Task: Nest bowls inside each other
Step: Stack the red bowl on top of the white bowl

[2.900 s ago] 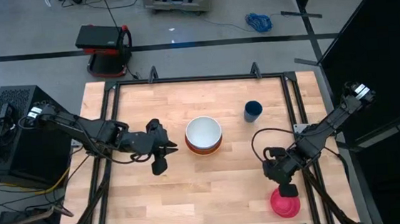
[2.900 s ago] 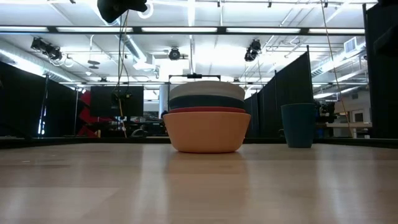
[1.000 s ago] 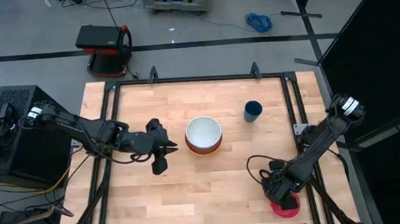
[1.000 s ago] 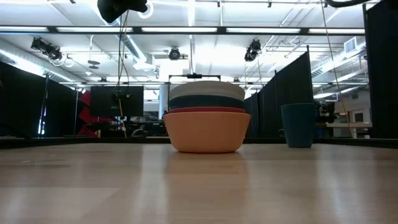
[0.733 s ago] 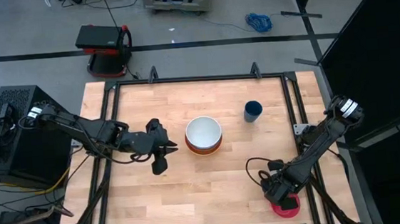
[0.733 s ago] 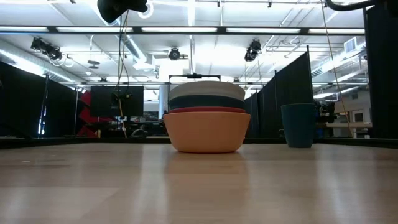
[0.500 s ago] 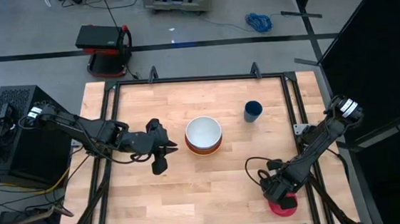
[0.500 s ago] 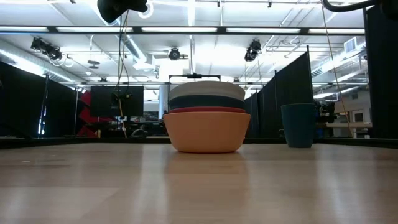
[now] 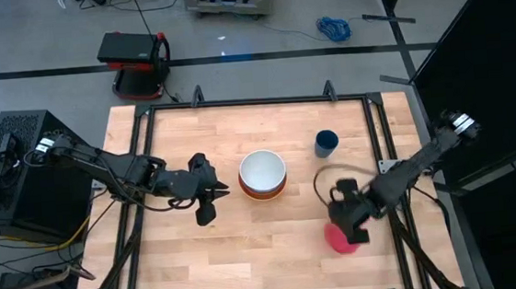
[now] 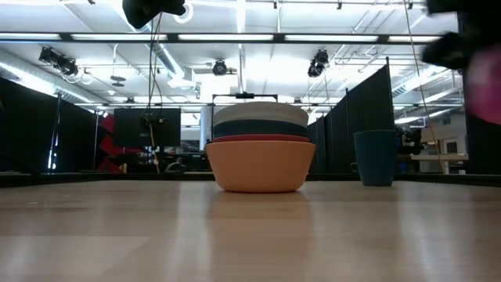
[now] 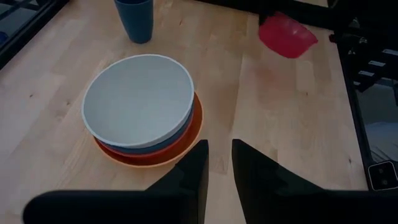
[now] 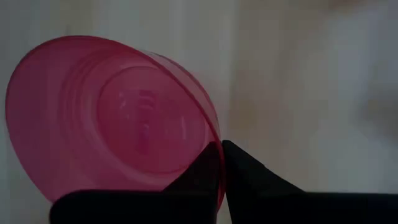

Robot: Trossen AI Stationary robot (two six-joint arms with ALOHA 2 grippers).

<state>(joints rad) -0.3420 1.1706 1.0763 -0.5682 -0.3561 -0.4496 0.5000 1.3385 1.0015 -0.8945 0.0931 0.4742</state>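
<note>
White-topped stack [image 9: 262,174]: 4 bowls | pink bowl [image 9: 341,238]: 1 | blue cup [image 9: 326,142]: 1

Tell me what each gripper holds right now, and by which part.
The right gripper pinches the pink bowl by its rim. The left gripper holds nothing.

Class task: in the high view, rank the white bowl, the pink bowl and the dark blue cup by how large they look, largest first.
1. white bowl, top of the stack, clearly widest.
2. pink bowl, partly hidden by the right tool that grips it, so its rank is less sure.
3. dark blue cup, looks smallest.
</note>
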